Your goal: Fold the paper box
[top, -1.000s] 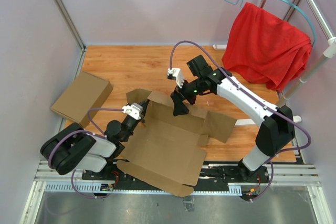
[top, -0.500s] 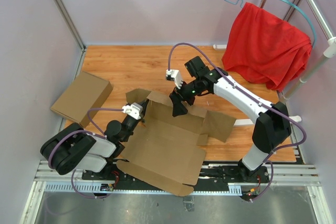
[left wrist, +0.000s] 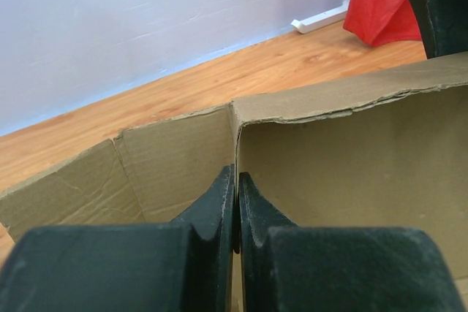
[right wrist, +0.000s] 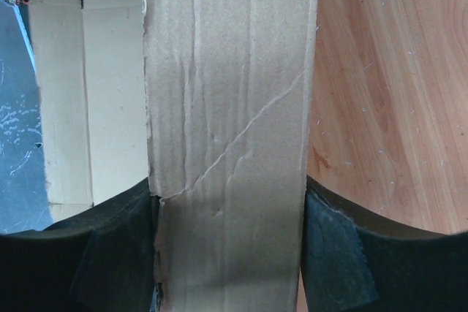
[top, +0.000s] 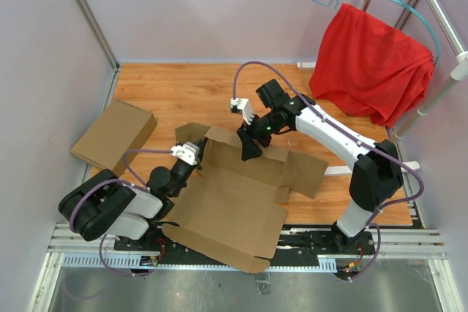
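The paper box [top: 234, 206] lies half-folded at the table's near middle, a brown cardboard sheet with its back wall [top: 252, 153] raised. My left gripper [top: 197, 169] is at the box's left rear corner, shut on the thin edge of the upright side wall [left wrist: 175, 162]; in the left wrist view the gripper [left wrist: 237, 180] pinches that edge. My right gripper [top: 251, 153] comes down over the back wall. In the right wrist view the gripper [right wrist: 228, 213] straddles a wide cardboard strip [right wrist: 227, 93], with both fingers [right wrist: 117, 250] against its sides.
A lighter tan closed box [top: 113, 137] sits at the far left. A red cloth [top: 373, 63] hangs on a hanger and rack at the back right. A white strip [top: 340, 169] lies by the box's right flap. Metal rails [top: 234, 242] run along the near edge.
My right gripper's jaws have narrowed from wide open onto the back wall strip, and the arm has shifted slightly left. The left gripper has kept its pinch.
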Tool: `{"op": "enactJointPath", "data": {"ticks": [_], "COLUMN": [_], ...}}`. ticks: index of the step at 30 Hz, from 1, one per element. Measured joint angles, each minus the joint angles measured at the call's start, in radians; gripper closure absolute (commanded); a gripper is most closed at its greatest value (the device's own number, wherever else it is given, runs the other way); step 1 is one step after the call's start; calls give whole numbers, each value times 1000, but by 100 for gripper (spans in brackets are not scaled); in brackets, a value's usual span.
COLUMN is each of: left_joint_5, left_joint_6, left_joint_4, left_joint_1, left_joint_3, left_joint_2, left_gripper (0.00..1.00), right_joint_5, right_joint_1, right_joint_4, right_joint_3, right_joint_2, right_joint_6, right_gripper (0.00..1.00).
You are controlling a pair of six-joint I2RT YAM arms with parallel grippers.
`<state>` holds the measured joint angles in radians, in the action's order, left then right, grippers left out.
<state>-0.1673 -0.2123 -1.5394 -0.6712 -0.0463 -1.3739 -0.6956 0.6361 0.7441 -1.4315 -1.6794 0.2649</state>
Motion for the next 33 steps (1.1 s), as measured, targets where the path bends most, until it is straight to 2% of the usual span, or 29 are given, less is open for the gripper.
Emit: {"op": "enactJointPath", "data": {"ticks": [9, 13, 16, 21, 25, 29, 31, 33], "left_joint_5": [-20, -43, -69, -111, -190, -340, -418, -469], "left_joint_6": [4, 16, 23, 34, 34, 33, 44, 104], "left_joint_4": [0, 0, 0, 1, 0, 0, 8, 95], "left_joint_1": [-1, -1, -1, -1, -1, -1, 18, 85], "left_joint_3": [-8, -10, -10, -5, 30, 38, 37, 17], "left_joint_2": [-7, -10, -10, 17, 140, 300, 380, 440], "left_gripper": [87, 70, 49, 45, 36, 32, 31, 30], "right_joint_5": [20, 34, 60, 103, 126, 132, 132, 131], "right_joint_1": [0, 0, 0, 0, 0, -1, -2, -4], "right_joint_4": [6, 10, 14, 21, 28, 34, 39, 43], "right_joint_3": [-13, -13, -13, -26, -49, -58, -64, -69], "right_joint_2": [-1, -1, -1, -1, -1, -1, -1, -1], "right_joint_6": [-2, -3, -4, -8, -7, -7, -7, -6], "right_gripper": [46, 47, 46, 45, 44, 43, 42, 42]}}
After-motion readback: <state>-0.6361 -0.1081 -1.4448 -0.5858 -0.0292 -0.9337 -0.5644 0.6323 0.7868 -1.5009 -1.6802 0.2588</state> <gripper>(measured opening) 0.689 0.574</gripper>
